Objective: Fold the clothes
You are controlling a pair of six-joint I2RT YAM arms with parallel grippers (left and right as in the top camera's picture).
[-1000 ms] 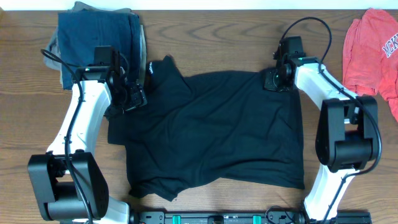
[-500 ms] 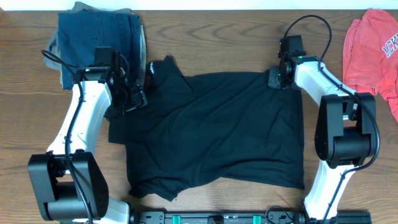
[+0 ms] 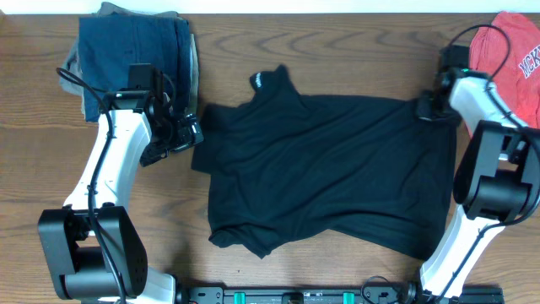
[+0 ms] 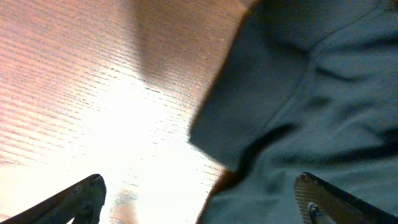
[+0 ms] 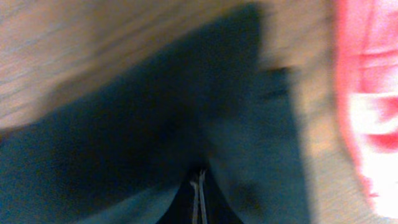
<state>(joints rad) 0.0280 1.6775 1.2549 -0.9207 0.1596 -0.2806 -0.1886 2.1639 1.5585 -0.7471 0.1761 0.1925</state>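
My right wrist view is smeared: the black garment [image 5: 155, 124] is a dark mass, the red shirt [image 5: 367, 93] a pink blur cut by the right edge, my right pincer [image 5: 198, 199] a thin closed sliver at the bottom edge, gripping cloth. In the left wrist view my left pincer [image 4: 199, 199] shows only two tips, wide apart, in the bottom corners. Overhead, the garment's white lettering [image 3: 260, 81] is too small to read, and the red shirt runs off the upper right.
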